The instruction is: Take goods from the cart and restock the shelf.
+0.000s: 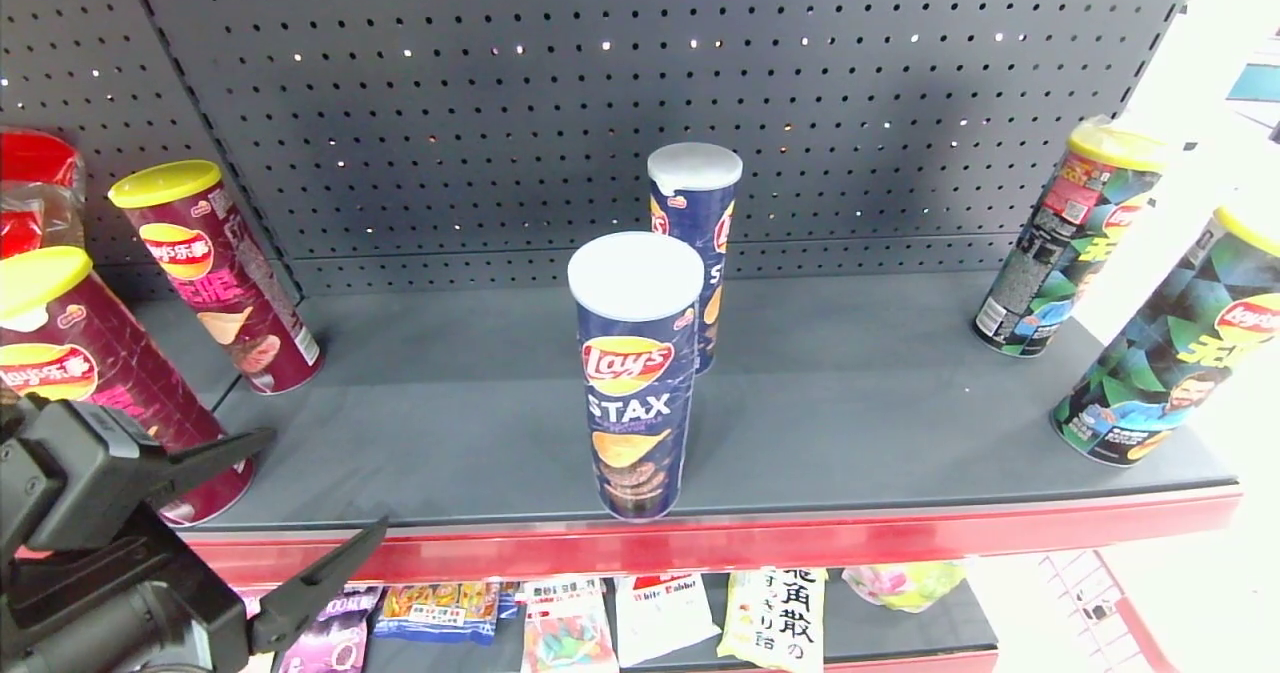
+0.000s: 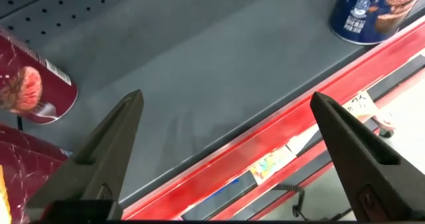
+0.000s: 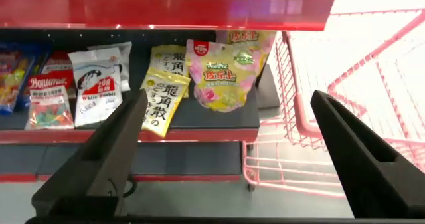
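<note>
Six chip canisters stand upright on the grey upper shelf (image 1: 480, 423), in three pairs. Two are blue with white lids: the front blue canister (image 1: 636, 373) stands at the red front lip in the middle, and the rear blue canister (image 1: 695, 233) is just behind it, near the pegboard back. Two maroon canisters with yellow lids (image 1: 215, 273) (image 1: 70, 353) are at the left. Two green-and-black canisters with yellow lids (image 1: 1070, 243) (image 1: 1175, 353) are at the right. The pairs stand well apart. The left gripper (image 1: 328, 480) hangs at the shelf's front left corner, its two fingers spread wide with nothing between them. Its wrist camera looks between those fingers (image 2: 226, 96) onto bare shelf, showing only the canisters' lower parts: one blue (image 2: 372, 11) and two maroon (image 2: 30, 91). Six snack bags (image 1: 665, 613) lie in a row on the lower shelf in the head view. The right wrist view faces that lower shelf and brings in the pink wire cart (image 3: 300, 123) just beside the shelf's end; its contents cannot be made out. The right gripper (image 3: 230, 94) is likewise wide apart and holds nothing.
</note>
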Available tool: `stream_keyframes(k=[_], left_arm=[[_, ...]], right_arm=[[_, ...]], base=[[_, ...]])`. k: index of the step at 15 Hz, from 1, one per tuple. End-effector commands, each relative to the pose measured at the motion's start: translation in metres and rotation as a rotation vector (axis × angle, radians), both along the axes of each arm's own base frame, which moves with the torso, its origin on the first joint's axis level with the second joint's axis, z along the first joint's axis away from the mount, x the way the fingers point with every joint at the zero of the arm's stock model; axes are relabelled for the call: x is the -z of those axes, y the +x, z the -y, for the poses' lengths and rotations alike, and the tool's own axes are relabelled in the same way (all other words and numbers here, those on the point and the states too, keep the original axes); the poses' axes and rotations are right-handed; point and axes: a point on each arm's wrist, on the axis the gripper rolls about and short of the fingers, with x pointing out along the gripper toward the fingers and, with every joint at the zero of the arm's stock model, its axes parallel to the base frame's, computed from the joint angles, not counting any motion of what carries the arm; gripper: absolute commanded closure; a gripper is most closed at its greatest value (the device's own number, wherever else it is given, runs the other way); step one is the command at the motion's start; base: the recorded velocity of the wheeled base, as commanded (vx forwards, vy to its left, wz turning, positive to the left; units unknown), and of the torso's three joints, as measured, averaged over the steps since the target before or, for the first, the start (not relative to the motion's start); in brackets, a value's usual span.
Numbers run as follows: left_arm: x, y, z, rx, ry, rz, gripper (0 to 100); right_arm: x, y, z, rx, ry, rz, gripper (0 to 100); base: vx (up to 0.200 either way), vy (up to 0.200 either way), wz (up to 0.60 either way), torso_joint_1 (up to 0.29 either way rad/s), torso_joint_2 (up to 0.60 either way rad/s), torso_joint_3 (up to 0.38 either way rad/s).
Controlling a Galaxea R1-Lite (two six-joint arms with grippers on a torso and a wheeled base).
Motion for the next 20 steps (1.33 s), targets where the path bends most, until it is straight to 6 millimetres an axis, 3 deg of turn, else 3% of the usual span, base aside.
stream_keyframes(k=[1,7,10,20], left_arm=[[-0.002,-0.003,-0.001,0.0,-0.005,0.017,0],[0.002,-0.019,-0.009,-0.006,-0.019,0.049,0],[0.0,-0.019,-0.009,-0.009,-0.022,0.056,0],[-0.001,-0.021,-0.01,-0.004,-0.003,0.08,0]], right_arm=[[0.005,-0.005,0.0,0.004,-0.006,0.054,0],[0.006,-0.009,0.0,0.028,-0.012,0.09,0],[0.006,-0.009,0.0,0.028,-0.012,0.09,0],[0.006,-0.008,0.0,0.016,-0.009,0.089,0]], base=[[0.0,0.0,0.0,0.0,0.0,0.0],[0.0,0.0,0.0,0.0,0.0,0.0],[0.2,0.0,0.0,0.002,0.0,0.004],[0.0,0.0,0.0,0.0,0.0,0.0]])
